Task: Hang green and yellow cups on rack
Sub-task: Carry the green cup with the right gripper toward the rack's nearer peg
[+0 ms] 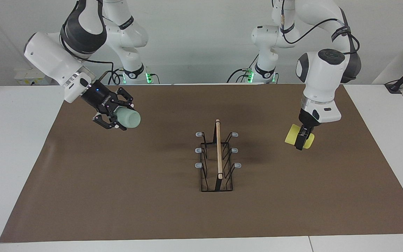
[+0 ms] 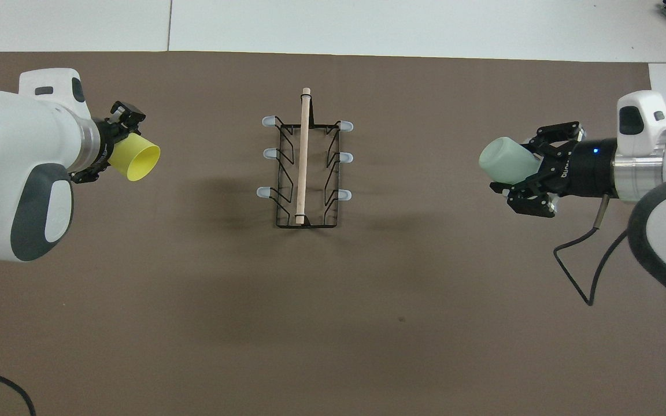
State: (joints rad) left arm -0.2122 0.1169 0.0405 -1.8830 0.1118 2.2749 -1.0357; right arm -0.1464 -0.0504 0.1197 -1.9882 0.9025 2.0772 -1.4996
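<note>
Black wire rack (image 1: 217, 157) with wooden rod: frame centre, bare brown mat (image 1: 117, 196) all round.
Right gripper (image 1: 115, 117), upper left, fingers closed round pale green plastic cup (image 1: 128, 119), in air.
Left gripper (image 1: 301, 138), right side, pinching bright yellow plastic cup (image 1: 298, 136), over mat.

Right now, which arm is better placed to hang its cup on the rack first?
Neither clearly. The left tool holds the yellow cup, the right tool holds the green cup, each over the mat about equally off the rack. The yellow cup hangs lower, so left, slightly.
</note>
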